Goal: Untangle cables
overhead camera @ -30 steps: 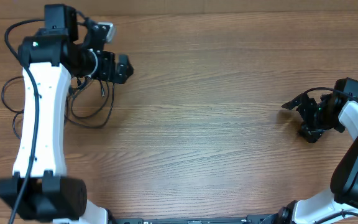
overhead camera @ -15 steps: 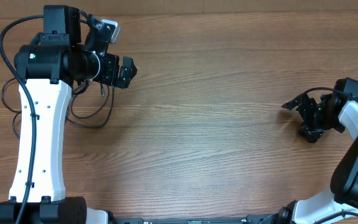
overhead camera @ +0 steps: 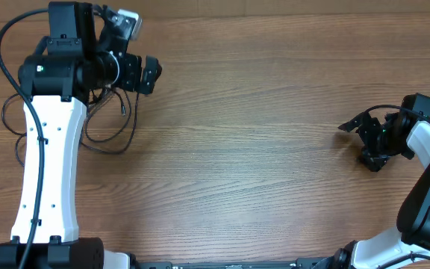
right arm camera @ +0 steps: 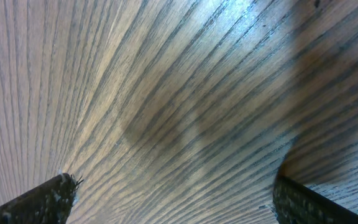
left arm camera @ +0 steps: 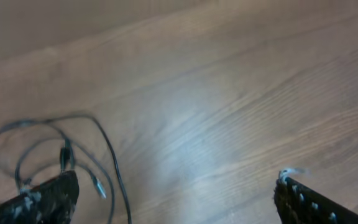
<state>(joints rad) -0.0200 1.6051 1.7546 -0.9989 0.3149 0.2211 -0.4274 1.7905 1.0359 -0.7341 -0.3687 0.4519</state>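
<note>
Over on the left side, the left gripper (overhead camera: 142,46) hangs above the far left part of the wooden table (overhead camera: 260,112), and its jaws stand spread wide with nothing between them. From the left wrist view the two dark fingertips (left arm camera: 48,198) sit at the bottom corners of the shot, bare wood in the gap, so that pincer is wide apart and empty.

The cables (overhead camera: 131,134) lie loose on the table just below and beside that gripper, thin black loops curling out on both sides of the white left arm (overhead camera: 47,164), partly hidden under it. The left wrist camera catches the same cords (left arm camera: 64,155) at lower left, several strands looping over one another, a small plug end showing among them, close to the left fingertip but not touching it as far as the blur allows.

Across the table, well apart from the cords, the right gripper (overhead camera: 358,143) sits low near the right edge. Its jaws are parted wide too, and the right wrist view shows only wood grain between the fingertips (right arm camera: 42,199). It grips nothing.
</note>
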